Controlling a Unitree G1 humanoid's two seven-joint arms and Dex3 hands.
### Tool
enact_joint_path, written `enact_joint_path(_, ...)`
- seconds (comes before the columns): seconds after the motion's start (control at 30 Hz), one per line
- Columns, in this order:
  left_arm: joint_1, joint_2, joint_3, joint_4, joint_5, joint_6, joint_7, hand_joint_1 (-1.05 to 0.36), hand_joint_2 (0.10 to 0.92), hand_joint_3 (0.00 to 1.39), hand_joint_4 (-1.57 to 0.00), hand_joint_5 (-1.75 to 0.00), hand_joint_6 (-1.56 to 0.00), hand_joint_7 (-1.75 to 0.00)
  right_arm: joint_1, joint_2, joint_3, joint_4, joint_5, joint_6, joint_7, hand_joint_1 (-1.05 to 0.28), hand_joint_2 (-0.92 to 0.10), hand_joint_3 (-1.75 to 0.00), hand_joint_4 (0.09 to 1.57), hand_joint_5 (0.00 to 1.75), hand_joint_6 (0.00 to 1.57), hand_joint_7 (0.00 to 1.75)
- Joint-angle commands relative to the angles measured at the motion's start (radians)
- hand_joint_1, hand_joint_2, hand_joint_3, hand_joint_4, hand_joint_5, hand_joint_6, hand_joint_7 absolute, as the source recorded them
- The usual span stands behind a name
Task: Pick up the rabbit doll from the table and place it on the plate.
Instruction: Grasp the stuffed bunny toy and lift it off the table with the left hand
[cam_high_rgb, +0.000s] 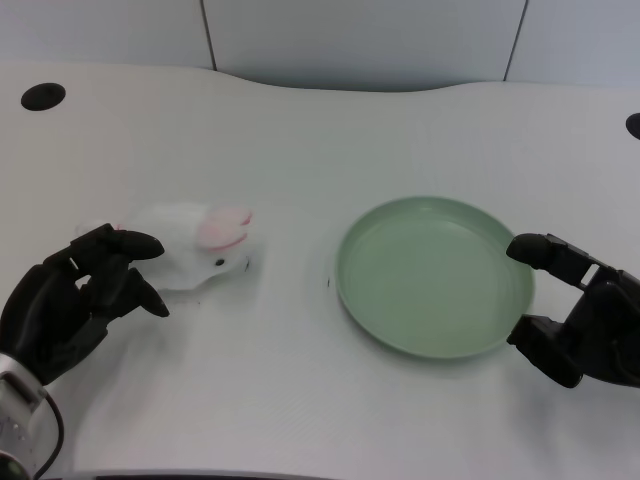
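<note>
Lying at nine o'clock from the green plate (434, 277) on the white table (320, 130), the rabbit doll (195, 245) is being neared by the left hand (75, 300), fingers apart and empty, and is likely being nudged away if closure is mistimed.

A single head view looks steeply down and forward from the robot's own height onto the white table (330, 130), close enough that the table fills nearly the whole picture. Beyond the table's far edge only a strip of grey panelled wall (360, 40) shows. No second view shares the scene.
</note>
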Motion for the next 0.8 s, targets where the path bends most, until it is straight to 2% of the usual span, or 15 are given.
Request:
enact_joint_path(0.03,0.012,-0.003,-0.031,-0.105,0.041,-0.154,0.03,-0.73,0.921,0.37,-0.5,-1.72,-0.61,-0.99,0.001,-0.015,-0.008,-0.002,0.003,-0.007,0.005,-0.67,-0.92,-0.1,0.87,1.69,0.82,1.07)
enact_joint_path(0.07,-0.007,0.005,-0.078,-0.171,0.13,-0.312,0.089,-0.74,0.921,0.34,-0.45,-1.28,-0.52,-0.74,0.001,-0.015,-0.007,-0.004,0.003,-0.008,0.006,-0.68,-0.92,-0.11,0.87,1.71,0.82,1.07)
enact_joint_path(0.1,-0.02,0.012,-0.114,-0.213,0.195,-0.426,0.135,-0.74,0.921,0.27,-0.45,-0.76,-0.51,-0.38,0.001,-0.014,-0.007,-0.006,0.003,-0.009,0.006,-0.68,-0.92,-0.11,0.86,1.71,0.82,1.09)
enact_joint_path(0.13,-0.029,0.018,-0.137,-0.232,0.238,-0.493,0.169,-0.74,0.921,0.24,-0.46,-0.57,-0.52,-0.23,0.001,-0.014,-0.006,-0.006,0.003,-0.008,0.006,-0.68,-0.92,-0.11,0.86,1.71,0.82,1.1)
enact_joint_path(0.17,-0.033,0.023,-0.147,-0.228,0.256,-0.513,0.191,-0.74,0.921,0.22,-0.46,-0.44,-0.52,-0.14,0.001,-0.015,-0.005,-0.007,0.003,-0.007,0.006,-0.68,-0.92,-0.11,0.86,1.71,0.82,1.1)
enact_joint_path(0.2,-0.033,0.025,-0.154,-0.225,0.263,-0.523,0.204,-0.74,0.921,0.22,-0.47,-0.4,-0.52,-0.11,0.001,-0.015,-0.005,-0.007,0.003,-0.007,0.006,-0.68,-0.92,-0.11,0.86,1.71,0.82,1.11)
enact_joint_path(0.3,-0.103,0.085,-0.227,-0.169,0.472,-0.638,0.427,-0.77,0.921,0.25,-0.43,-0.3,-0.49,-0.05,-0.001,-0.014,-0.004,-0.003,0.002,0.0,0.004,-0.69,-0.92,-0.1,0.87,1.71,0.82,1.1)
enact_joint_path(0.4,-0.147,0.121,-0.288,-0.128,0.593,-0.671,0.585,-0.76,0.921,0.25,-0.39,-0.24,-0.46,-0.02,0.0,-0.013,-0.008,-0.002,0.006,0.004,0.0,-0.7,-0.92,-0.07,0.87,1.69,0.82,1.07)
enact_joint_path(0.57,-0.167,0.142,-0.348,-0.085,0.639,-0.695,0.696,-0.76,0.921,0.25,-0.39,-0.22,-0.46,-0.01,0.0,-0.013,-0.008,-0.002,0.007,0.004,-0.001,-0.7,-0.92,-0.07,0.87,1.69,0.83,1.05)
enact_joint_path(0.8,-0.176,0.156,-0.394,-0.066,0.638,-0.705,0.746,-0.76,0.921,0.25,-0.4,-0.19,-0.46,-0.01,0.0,-0.013,-0.008,-0.002,0.007,0.004,-0.001,-0.7,-0.92,-0.07,0.87,1.69,0.84,1.04)
